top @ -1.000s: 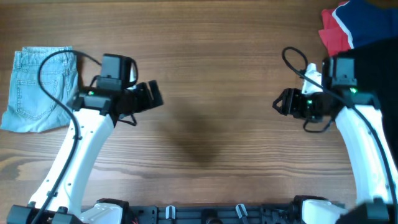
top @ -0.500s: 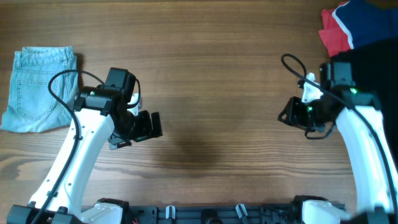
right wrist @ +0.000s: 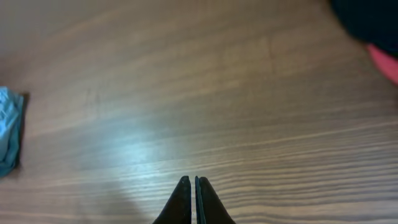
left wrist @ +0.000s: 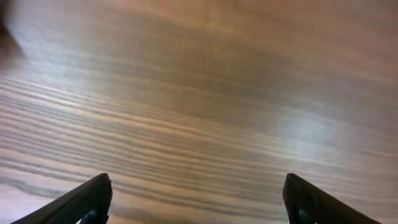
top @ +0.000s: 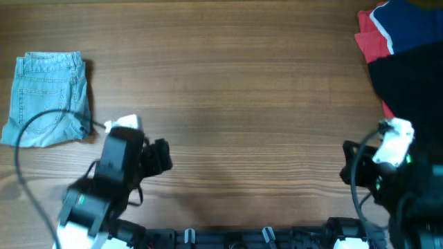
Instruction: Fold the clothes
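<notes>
Gaping wide, the left gripper (left wrist: pixel 198 186) holds nothing between its fingers, with only bare table (top: pixel 235 104) beneath. The right gripper (right wrist: pixel 194 190) has its fingers pressed together, also empty. Neither touches the jeans (top: pixel 48 100), which lie as a compact folded rectangle, waistband and a back pocket facing up. The left gripper is near them and the right well apart. Far across from the jeans sits a pile of red, navy and black garments (top: pixel 394 41). By my reading the folding looks done, with perhaps only tidying left.
</notes>
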{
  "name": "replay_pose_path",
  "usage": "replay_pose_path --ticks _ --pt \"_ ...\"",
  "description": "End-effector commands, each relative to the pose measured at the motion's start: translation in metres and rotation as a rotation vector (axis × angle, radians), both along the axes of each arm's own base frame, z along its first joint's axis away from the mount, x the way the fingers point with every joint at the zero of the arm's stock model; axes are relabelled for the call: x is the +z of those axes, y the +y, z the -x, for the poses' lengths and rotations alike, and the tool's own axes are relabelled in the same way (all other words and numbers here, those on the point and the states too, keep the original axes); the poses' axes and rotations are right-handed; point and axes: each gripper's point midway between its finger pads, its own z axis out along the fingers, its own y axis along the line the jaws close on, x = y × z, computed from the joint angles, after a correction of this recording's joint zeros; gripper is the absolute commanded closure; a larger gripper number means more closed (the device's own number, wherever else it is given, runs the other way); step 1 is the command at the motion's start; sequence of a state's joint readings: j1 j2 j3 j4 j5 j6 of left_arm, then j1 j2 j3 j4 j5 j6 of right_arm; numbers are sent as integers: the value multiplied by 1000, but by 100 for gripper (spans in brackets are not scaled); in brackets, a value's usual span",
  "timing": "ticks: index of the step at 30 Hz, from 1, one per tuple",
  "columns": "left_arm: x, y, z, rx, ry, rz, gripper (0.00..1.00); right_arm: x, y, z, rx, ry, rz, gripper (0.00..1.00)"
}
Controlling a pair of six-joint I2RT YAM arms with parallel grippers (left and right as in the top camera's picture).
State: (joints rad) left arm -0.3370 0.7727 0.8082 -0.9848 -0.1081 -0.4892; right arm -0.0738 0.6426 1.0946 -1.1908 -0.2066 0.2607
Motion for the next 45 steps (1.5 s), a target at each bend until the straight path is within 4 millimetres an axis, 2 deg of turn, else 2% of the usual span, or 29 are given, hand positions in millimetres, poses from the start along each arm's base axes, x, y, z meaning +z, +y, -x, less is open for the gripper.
replay_pose_path --ticks 1,3,4,6,8,10,12,14,17,21,23,25,27,30,31,35,39,41,45 --pt "25 30 3 175 -168 -32 9 10 -9 9 -62 -51 17 96" --pt "34 38 5 213 -219 -33 0 10 -9 10 -61 -51 18 96" --pt "35 42 5 240 -228 -36 0 9 -9 9 -61 -50 18 96" --pt "37 64 9 400 -247 -64 0 4 -9 9 -62 -36 15 96" --pt "34 73 14 471 -241 -64 0 -9 -9 9 -62 -3 13 95" --pt "24 63 20 442 -181 -14 0 -29 -8 9 -64 53 3 96" --pt "15 55 27 422 -120 22 0 -41 -2 8 -54 79 -37 96" --pt "8 58 36 442 -78 17 0 -47 -3 5 -80 88 -62 96" --pt "15 56 27 428 -121 17 0 -45 -5 -4 -92 62 -66 96" --pt "36 38 1 228 -230 -22 0 -43 -8 -11 -101 49 -53 96" --pt "47 13 -13 -1 -288 -67 0 -41 -13 -18 -122 34 -32 95" --pt "55 -6 -21 -139 -332 -67 0 -38 -17 -25 -134 18 -19 95" --pt "61 -14 -29 -200 -368 -84 0 -37 -17 -30 -130 10 -18 95" --pt "61 -15 -36 -234 -378 -126 0 -39 -17 -33 -113 21 1 95" --pt "61 -11 -38 -208 -379 -136 0 -40 -17 -33 -107 24 8 95" --pt "68 39 -41 114 -394 -162 0 -40 -18 -33 -102 23 20 92" --pt "77 71 -35 266 -424 -152 0 -39 -18 -34 -103 17 19 91" --pt "80 78 -32 287 -438 -140 0 -39 -18 -35 -103 14 19 91" --pt "79 68 -31 196 -431 -105 0 -39 -18 -35 -103 15 19 91"
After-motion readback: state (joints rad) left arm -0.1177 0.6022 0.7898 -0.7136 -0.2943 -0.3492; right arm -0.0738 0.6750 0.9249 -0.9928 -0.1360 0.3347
